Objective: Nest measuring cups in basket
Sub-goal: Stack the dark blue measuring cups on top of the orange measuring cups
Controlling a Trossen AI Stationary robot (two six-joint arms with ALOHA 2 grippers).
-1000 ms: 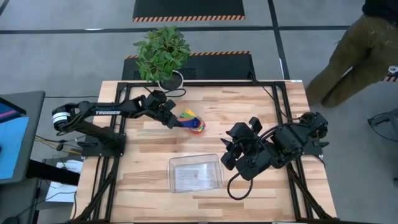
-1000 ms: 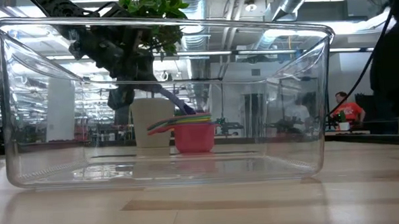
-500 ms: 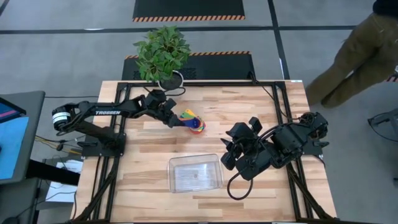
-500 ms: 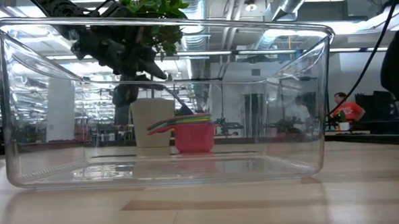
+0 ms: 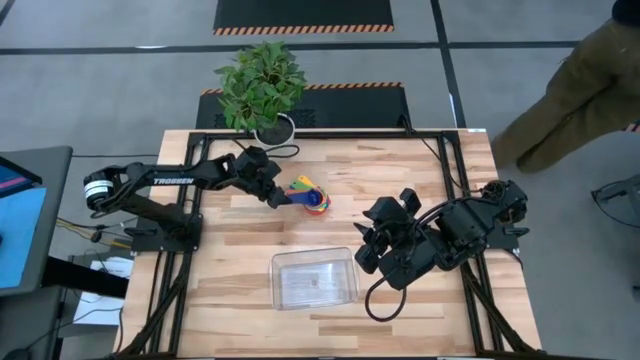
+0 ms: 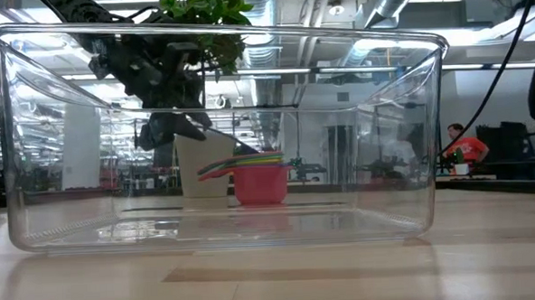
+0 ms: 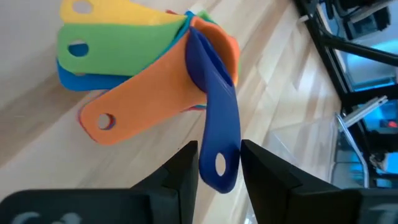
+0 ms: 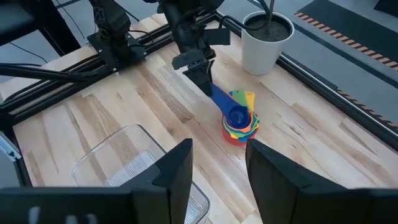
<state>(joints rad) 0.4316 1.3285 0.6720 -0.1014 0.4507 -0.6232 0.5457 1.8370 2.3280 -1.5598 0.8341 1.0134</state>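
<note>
The measuring cups (image 5: 312, 197) stand nested in one coloured stack on the table, between the plant pot and the basket (image 5: 315, 278). The dark blue cup (image 8: 235, 115) sits on top, and its handle (image 7: 214, 106) points toward my left gripper (image 7: 219, 177). That gripper (image 5: 283, 196) is open, with one finger on either side of the handle's free end. The clear basket rests on its flat bottom near the front edge. My right gripper (image 8: 217, 180) hangs open above the table's right half (image 5: 372, 245), with nothing between its fingers. My left gripper comes slanting down from the table's left, along the dark blue cup's handle. Its two fingers (image 7: 186, 165) stand close beside the handle's free end (image 7: 217, 165), by the hanging hole. I cannot tell whether they touch it. The cup rests in the stack.
A white pot with a green plant (image 5: 272, 130) stands at the far edge, just behind the cups. A person (image 5: 580, 90) stands beyond the table's far right corner. Bare wood (image 5: 230, 260) lies left of the basket.
My left gripper has opened at the dark blue cup's handle, and its fingertips have come down a little. The stack of cups has stayed where it was.
</note>
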